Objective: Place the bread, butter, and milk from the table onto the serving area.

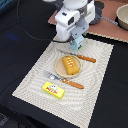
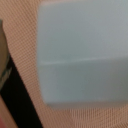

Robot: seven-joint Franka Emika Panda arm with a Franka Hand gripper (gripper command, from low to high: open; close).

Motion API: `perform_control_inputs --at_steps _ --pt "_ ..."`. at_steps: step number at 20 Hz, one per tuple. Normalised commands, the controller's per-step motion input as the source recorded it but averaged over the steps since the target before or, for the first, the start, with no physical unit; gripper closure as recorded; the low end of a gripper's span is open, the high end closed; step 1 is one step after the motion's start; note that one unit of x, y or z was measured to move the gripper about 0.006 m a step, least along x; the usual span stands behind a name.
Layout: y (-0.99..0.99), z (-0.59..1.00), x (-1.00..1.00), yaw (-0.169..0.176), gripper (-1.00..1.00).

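Observation:
My gripper hangs over the far edge of the cream placemat and is opening around the pale blue milk carton, which is low over or just touching the mat. In the wrist view the carton fills most of the picture, with woven mat beneath; my fingers do not show there. The orange-brown bread lies on the round tan plate at the mat's middle. The yellow butter box lies flat on the mat's near part.
A knife lies beyond the plate and a fork in front of it. A reddish-brown board with a grey pot is at the exterior view's upper right. The black table surrounds the mat.

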Motion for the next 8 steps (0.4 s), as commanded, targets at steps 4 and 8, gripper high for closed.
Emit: perform_control_inputs --at_steps 4,8 --pt "0.12 1.0 0.36 0.0 -1.0" --pt "0.27 0.87 0.14 0.018 -1.0"
